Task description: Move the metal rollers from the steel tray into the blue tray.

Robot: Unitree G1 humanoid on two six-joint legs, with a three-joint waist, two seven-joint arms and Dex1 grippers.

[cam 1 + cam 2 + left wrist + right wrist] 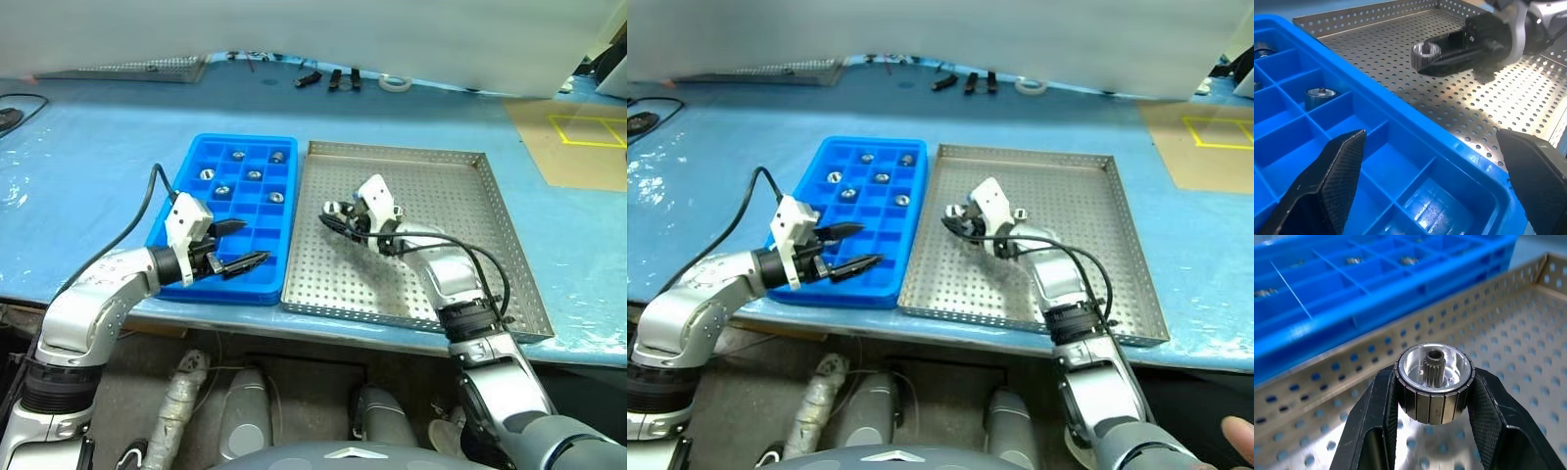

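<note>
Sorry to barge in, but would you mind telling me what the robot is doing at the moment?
It is moving metal rollers from the steel tray to the blue tray. The right gripper is shut on a roller and holds it above the steel tray, near the blue tray's side. The left gripper hangs open over the blue tray's near end. Six rollers already sit in the blue tray's far compartments, one each, for example this one. Another roller lies on the steel tray.
</note>
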